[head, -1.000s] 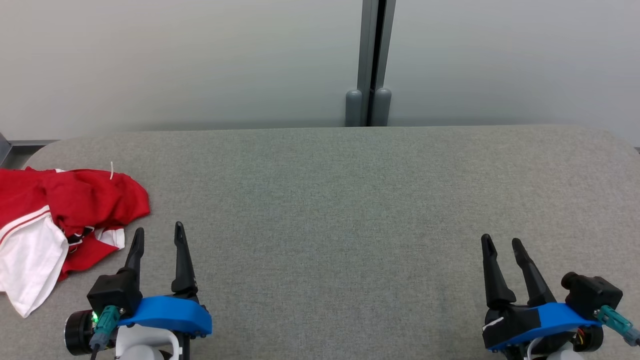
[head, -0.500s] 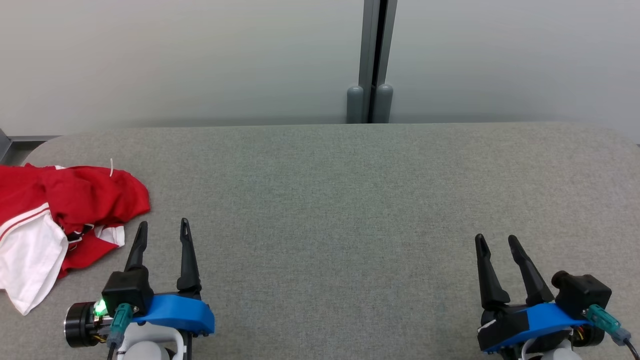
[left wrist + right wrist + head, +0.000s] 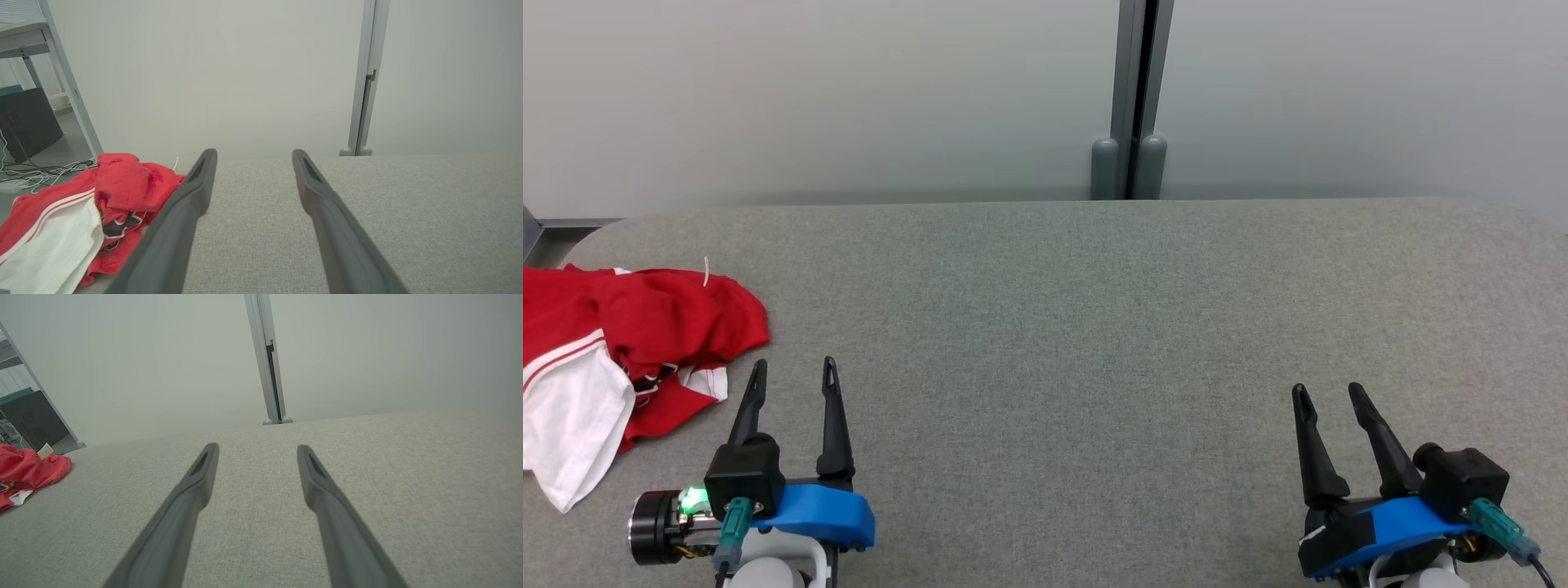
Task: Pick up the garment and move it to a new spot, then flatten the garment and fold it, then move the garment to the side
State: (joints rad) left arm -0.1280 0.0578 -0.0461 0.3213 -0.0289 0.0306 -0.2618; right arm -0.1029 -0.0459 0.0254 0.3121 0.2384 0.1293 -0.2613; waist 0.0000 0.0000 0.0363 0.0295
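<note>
Left jaws: released and spread wide, with nothing between them; they sit low over the grey table (image 3: 1094,327), tips aimed at its far edge.
Right jaws: also released and spread, holding nothing, over bare table and well apart from the left jaws.
Garment (image 3: 645,327): red with a white panel and white stripes, crumpled in a heap on the table just left of the left jaws and beside their left tip. In the head view a thin strip of table shows between tip and cloth.
Garment from the right jaws: far off to their left, with a small white tag (image 3: 45,450) standing up at its top.
Ahead of the jaws: a pale wall (image 3: 849,98) with a grey upright post (image 3: 1131,98) past the table's far edge.
Further left of the left jaws, beyond the garment: cables (image 3: 36,173) on the floor beside a dark box (image 3: 24,122).
</note>
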